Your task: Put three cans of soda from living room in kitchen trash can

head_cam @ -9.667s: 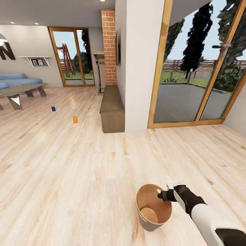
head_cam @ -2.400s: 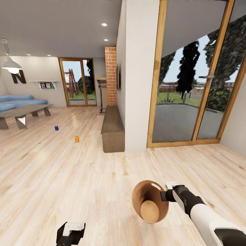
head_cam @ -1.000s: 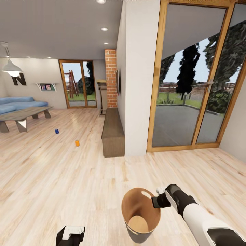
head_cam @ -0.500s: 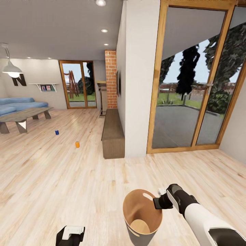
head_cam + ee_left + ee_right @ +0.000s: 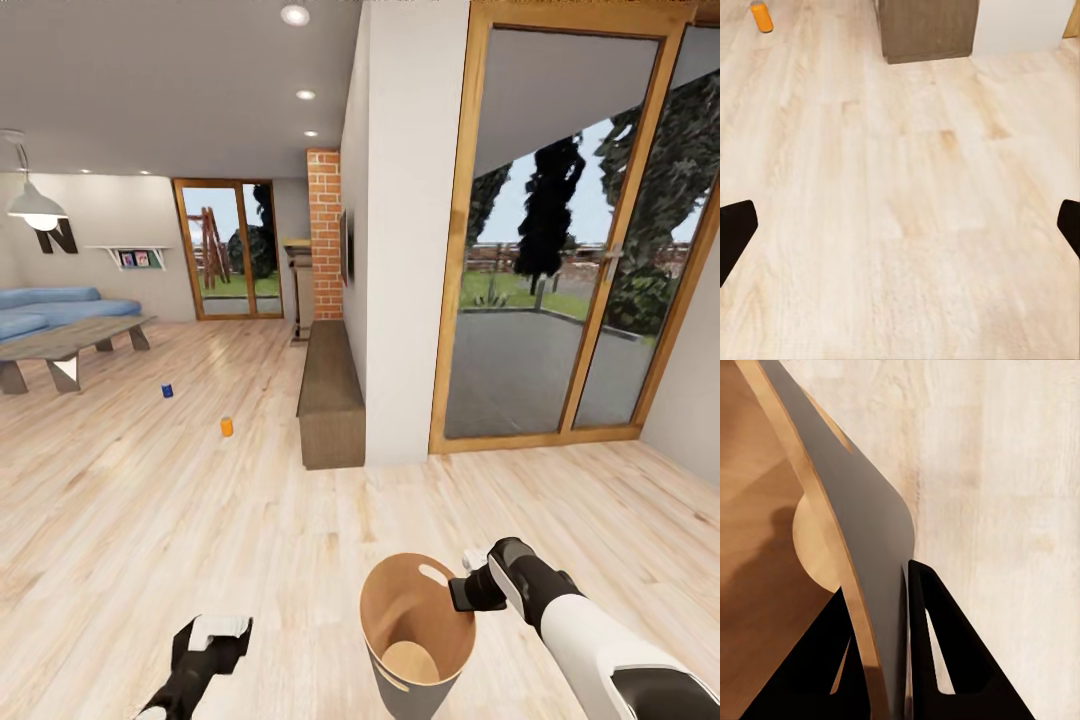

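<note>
My right gripper (image 5: 462, 592) is shut on the rim of the trash can (image 5: 395, 608), a grey bin with a tan inside and nothing in it, held just above the wood floor. The right wrist view shows the fingers (image 5: 937, 645) pinching the bin wall (image 5: 862, 525). My left gripper (image 5: 220, 630) hangs low at the left, open, its fingertips (image 5: 735, 236) far apart over bare floor. An orange can (image 5: 227, 427) and a dark blue can (image 5: 167, 391) stand on the living room floor far ahead; the orange can (image 5: 761, 16) also appears in the left wrist view. The second orange can is out of view.
A low brown bench (image 5: 330, 395) runs along the white wall (image 5: 400, 250) ahead, with the brick fireplace (image 5: 324, 230) behind it. The coffee table (image 5: 70, 345) and blue sofa (image 5: 60, 305) stand far left. Glass doors (image 5: 560, 260) fill the right side.
My left arm has risen and reached forward a little. The bin still hangs upright in the right gripper. The camera has tilted up.
</note>
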Available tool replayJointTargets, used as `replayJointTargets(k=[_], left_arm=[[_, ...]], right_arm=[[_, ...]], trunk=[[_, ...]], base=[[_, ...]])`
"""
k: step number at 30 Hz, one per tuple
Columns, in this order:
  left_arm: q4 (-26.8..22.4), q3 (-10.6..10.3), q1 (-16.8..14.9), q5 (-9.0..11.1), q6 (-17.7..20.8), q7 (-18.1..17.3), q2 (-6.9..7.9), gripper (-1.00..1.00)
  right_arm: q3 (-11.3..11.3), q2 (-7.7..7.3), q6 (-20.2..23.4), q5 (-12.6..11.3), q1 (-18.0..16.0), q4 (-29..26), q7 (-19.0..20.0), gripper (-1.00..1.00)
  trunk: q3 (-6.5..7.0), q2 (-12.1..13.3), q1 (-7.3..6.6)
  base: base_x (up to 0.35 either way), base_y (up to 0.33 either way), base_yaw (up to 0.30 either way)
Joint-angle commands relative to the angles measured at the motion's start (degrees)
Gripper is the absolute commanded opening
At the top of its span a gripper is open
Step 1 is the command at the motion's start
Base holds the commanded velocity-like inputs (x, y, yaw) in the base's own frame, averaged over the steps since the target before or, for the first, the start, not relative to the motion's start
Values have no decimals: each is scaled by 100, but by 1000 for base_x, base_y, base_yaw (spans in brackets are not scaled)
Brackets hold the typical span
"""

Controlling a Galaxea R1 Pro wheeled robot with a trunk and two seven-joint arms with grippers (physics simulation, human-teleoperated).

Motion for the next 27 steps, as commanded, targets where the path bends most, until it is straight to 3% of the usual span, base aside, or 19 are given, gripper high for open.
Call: replayJointTargets(k=[1, 3, 4, 8, 10, 14, 17, 24, 27], left_arm=[[-112, 2, -91, 0, 225, -3, 2, 100], [-262, 7, -334, 4, 687, -13, 7, 100], [-335, 32, -661, 22, 1094, -22, 24, 100], [-233, 144, -1292, 214, 1560, -210, 57, 100], [51, 226, -1549, 364, 1712, -533, 119, 100], [670, 300, -1735, 497, 1761, -919, 304, 100], [919, 322, -1777, 521, 1618, -1011, 366, 100], [1428, 339, -1796, 509, 1006, -1077, 425, 100], [1597, 344, -1798, 531, 857, -1092, 517, 100]], right_arm=[[-29, 1, 17, -111, -2, -2, 41, -100], [-29, 2, 17, -111, -3, -4, 41, -100], [-29, 2, 18, -111, -3, -13, 42, -100], [-4, -3, 22, -108, -5, -47, 44, -100], [43, -11, 27, -109, -14, -64, 47, -100], [93, -20, 33, -110, -30, -70, 49, -100], [106, -44, 35, -114, -34, -73, 54, -100], [117, -345, 34, -113, -42, -82, 437, -100], [119, -431, 34, -103, -44, -87, 658, -100]], trunk=[[18, 41, -23], [54, 122, -67], [72, 162, -89], [144, 322, -177], [180, 402, -220], [252, 563, -308], [306, 683, -374], [431, 964, -528], [485, 1084, -594]], base=[[0, 0, 0], [0, 0, 0], [0, 0, 0], [0, 0, 0], [0, 0, 0], [0, 0, 0], [0, 0, 0], [0, 0, 0], [0, 0, 0]])
